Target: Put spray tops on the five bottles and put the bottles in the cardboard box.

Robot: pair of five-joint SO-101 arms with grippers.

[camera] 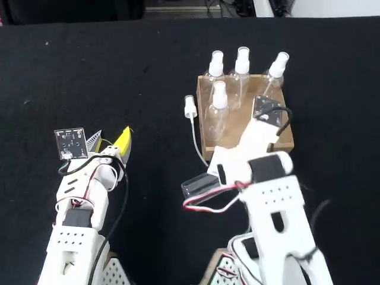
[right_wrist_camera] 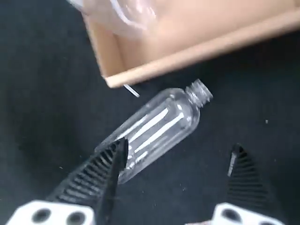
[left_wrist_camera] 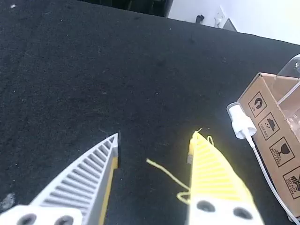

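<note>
The right gripper, spread open and empty over the uncapped bottle lying on its side just beside the cardboard box, should close across the bottle's middle, leaving the neck free for the loose spray top.

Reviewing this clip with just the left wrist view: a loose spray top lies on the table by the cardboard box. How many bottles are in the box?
Observer: Four bottles stand in the cardboard box, each with a spray top on.
Operator: Where is the last one?
Observer: The fifth bottle lies uncapped on its side on the table, just outside a corner of the box.
</note>
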